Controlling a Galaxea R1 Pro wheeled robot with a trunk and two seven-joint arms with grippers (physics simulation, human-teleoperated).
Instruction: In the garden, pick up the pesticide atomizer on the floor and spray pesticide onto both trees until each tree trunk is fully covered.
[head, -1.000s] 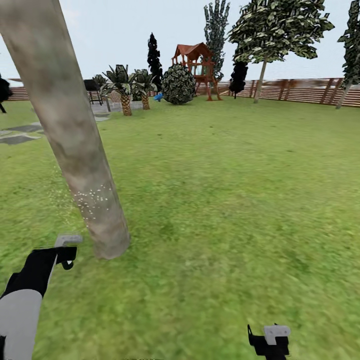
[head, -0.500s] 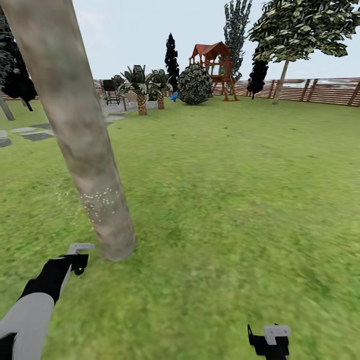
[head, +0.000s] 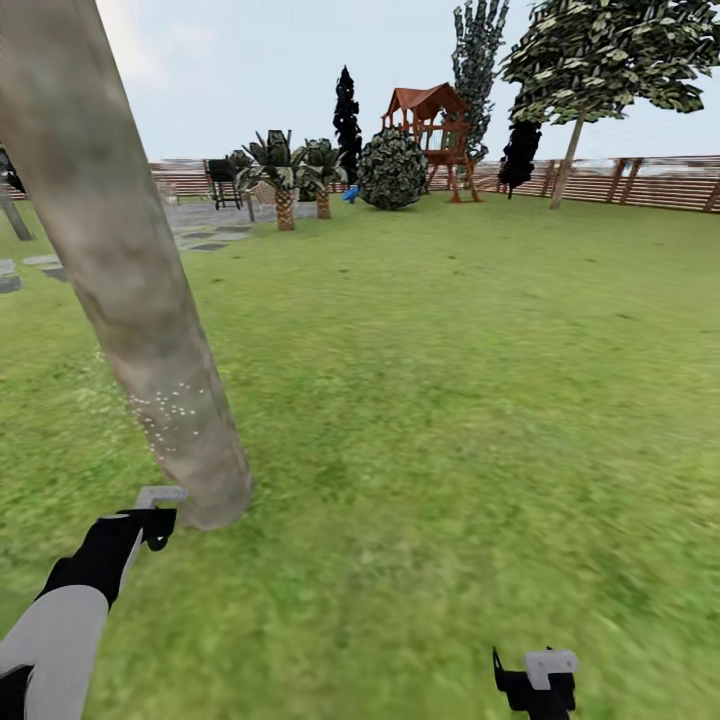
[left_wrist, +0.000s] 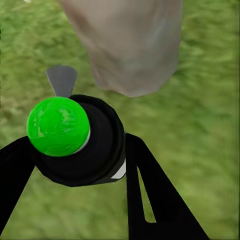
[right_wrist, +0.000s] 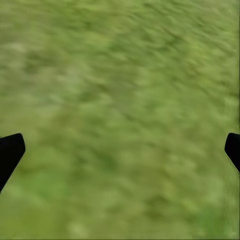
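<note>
My left gripper (head: 150, 522) is shut on the pesticide atomizer (left_wrist: 80, 142), a dark cylinder whose cap shows a bright green dot. Its pale grey nozzle (left_wrist: 61, 80) points at the foot of the near tree trunk (head: 130, 300), a thick mottled tan-grey column leaning across the head view's left; the same trunk (left_wrist: 130, 45) stands close ahead in the left wrist view. White specks (head: 170, 410) dot the trunk's lower part. A second tree (head: 600, 50) with a thin trunk (head: 572, 160) stands far off by the fence. My right gripper (head: 535, 685) hangs open over grass, fingertips (right_wrist: 10, 152) wide apart.
Green lawn (head: 450, 380) spreads in all directions. A brown slat fence (head: 640, 180) bounds the far side. A red-roofed play tower (head: 430, 140), a round bush (head: 392, 170), palm-like plants (head: 285, 175) and grey stepping slabs (head: 205, 240) lie far back.
The whole view has swung, so the camera moved: the far scene shifted right, then the near trunk slid slightly left. My left gripper with the atomizer stays beside the trunk's base.
</note>
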